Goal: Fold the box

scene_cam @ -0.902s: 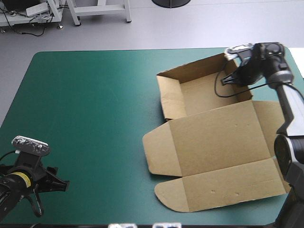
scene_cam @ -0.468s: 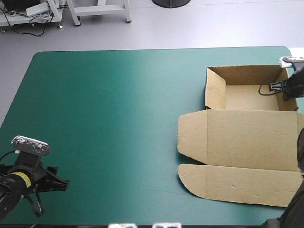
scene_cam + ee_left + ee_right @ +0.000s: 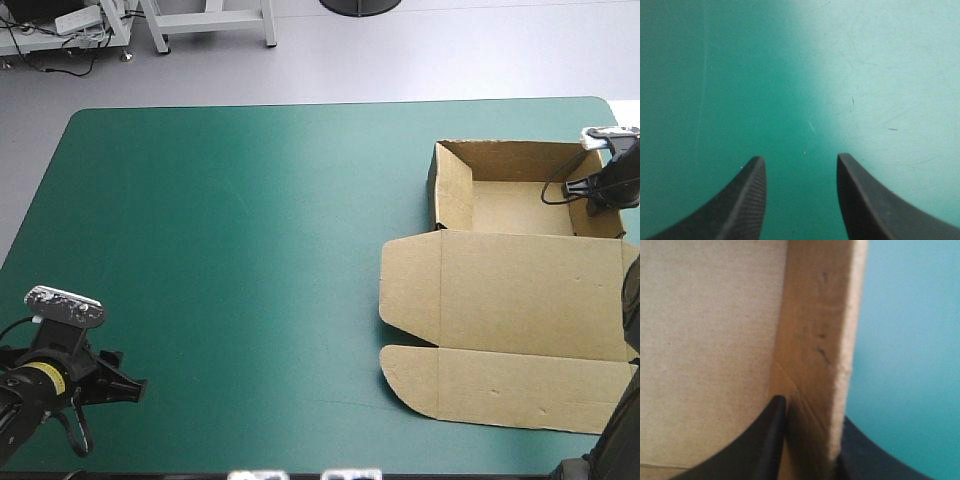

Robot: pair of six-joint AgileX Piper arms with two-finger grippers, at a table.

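Box (image 3: 520, 290) wall stands loose in my opening right gripper (image 3: 810, 412), tray floor beside it; my left gripper (image 3: 800, 162) hangs released, well apart.

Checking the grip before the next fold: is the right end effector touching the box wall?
Touching. The right wrist view shows the right end effector with a black finger on each side of a raised wall of the box, the grip loose.

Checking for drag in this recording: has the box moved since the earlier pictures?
Yes. The box has slid toward the table's right edge and turned square to it, its wall in the right gripper.
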